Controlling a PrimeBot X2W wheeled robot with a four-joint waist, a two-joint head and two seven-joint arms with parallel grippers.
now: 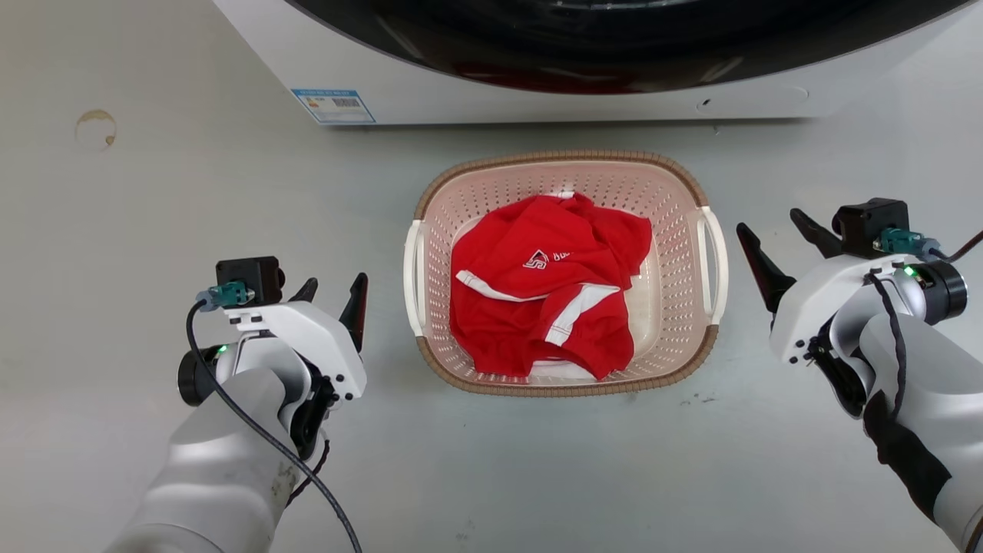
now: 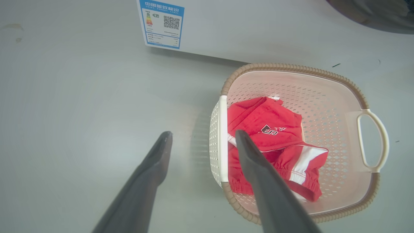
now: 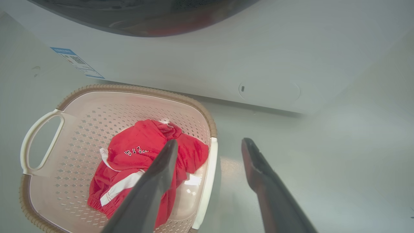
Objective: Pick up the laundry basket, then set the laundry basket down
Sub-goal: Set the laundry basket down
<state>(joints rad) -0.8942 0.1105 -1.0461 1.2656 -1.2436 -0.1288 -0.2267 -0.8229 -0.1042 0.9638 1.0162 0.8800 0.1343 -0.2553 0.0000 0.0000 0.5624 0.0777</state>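
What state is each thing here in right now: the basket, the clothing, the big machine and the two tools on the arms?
laundry basket, upright on the floor, ungripped, clothing inside.
red-and-white garment, crumpled in the basket.
washing machine, standing behind the basket; door state unclear.
left tool, open, beside the basket's left side, apart from it.
right tool, open, beside the basket's right side, apart from it.

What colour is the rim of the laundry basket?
Brown with a woven look, all around the laundry basket, clearest in the head view.
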